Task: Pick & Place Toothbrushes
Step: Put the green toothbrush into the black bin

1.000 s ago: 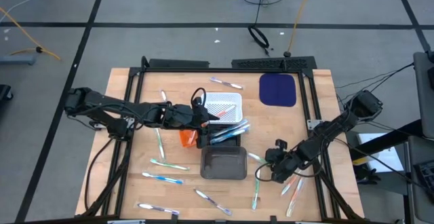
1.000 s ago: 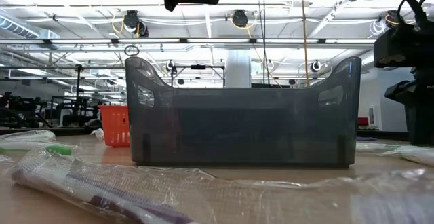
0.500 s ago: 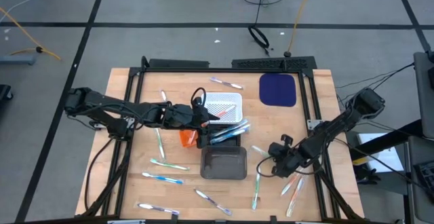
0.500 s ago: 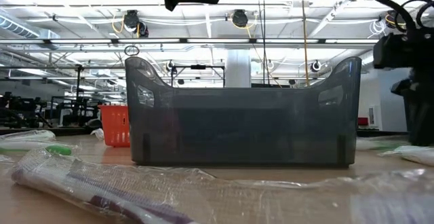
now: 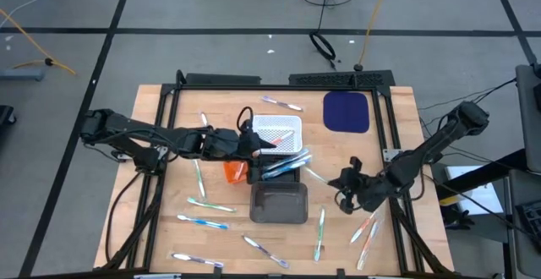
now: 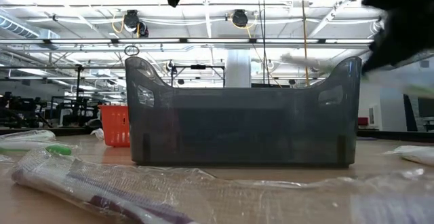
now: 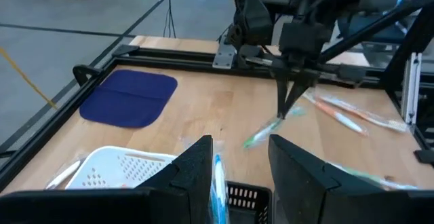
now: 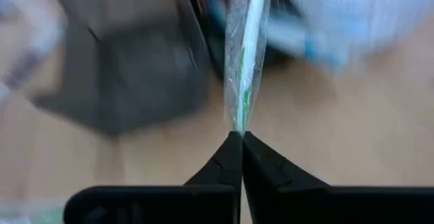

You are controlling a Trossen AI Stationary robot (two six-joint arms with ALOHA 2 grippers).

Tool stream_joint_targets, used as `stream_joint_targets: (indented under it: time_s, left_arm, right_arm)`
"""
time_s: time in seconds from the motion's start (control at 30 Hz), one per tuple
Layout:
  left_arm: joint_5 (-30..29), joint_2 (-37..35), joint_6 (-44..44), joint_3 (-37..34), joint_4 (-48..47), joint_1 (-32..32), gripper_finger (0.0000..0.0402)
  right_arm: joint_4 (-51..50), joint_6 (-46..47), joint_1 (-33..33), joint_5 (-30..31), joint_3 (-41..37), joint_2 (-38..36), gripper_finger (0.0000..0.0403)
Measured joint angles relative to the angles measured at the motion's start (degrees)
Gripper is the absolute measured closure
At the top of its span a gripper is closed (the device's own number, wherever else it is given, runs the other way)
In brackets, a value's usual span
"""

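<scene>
Right tool (image 5: 345, 180) closed on one wrapped green toothbrush (image 8: 245, 54), raised above the tabletop (image 5: 397, 135) just right of the grey bin (image 5: 279, 203). Left tool (image 7: 239, 166) parted over the white basket (image 5: 279, 131), nothing between its fingers. Roughly nine more toothbrushes scattered on the wood, two orange ones (image 5: 365, 228) near the right edge. One navy mat (image 5: 347, 112) behind.
</scene>
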Motion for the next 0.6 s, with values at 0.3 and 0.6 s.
stream_joint_targets:
  time_s: [0.3, 0.6]
  left_arm:
    - [0.0, 1.3, 0.0, 0.0, 6.6, 0.0, 0.0254]
    - [4.9, 6.2, -0.1, 0.0, 18.7, 0.0, 0.0254]
  right_arm:
    - [30.6, -31.3, -0.5, 8.9, 0.1, -3.0, 0.0401]
    - [48.0, -49.4, -5.2, 8.7, 0.1, -1.1, 0.0402]
